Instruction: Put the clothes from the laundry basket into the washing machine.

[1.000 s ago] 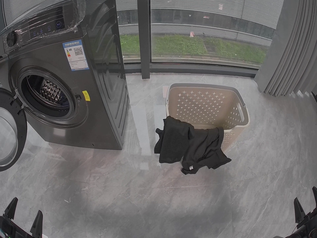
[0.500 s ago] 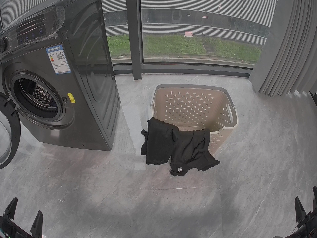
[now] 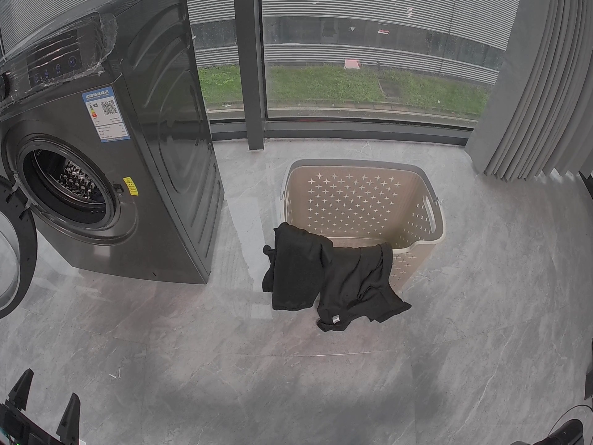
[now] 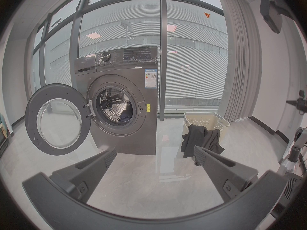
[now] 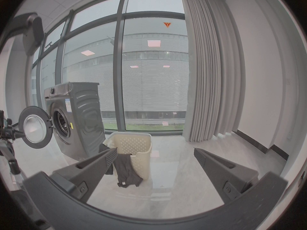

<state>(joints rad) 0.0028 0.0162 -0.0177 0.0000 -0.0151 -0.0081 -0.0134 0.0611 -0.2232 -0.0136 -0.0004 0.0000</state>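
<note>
Note clothes (image 3: 333, 276) draped over the basket (image 3: 358, 199) rim, near the open washer (image 3: 167, 156). Its label (image 3: 105, 114) and sticker (image 3: 130, 186) — print illegible. Left gripper (image 4: 154, 150), right gripper (image 5: 155, 150): jaws spread.

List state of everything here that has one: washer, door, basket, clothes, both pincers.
Washing machine: upright on the floor, no clothes visible in the drum.
Door: swung wide open.
Laundry basket: upright on the floor.
Clothes: dark, draped over the basket's near rim, hanging outside.
Left pincer: open, empty.
Right pincer: open, empty.
Curtain: gathered to one side of the window.
</note>
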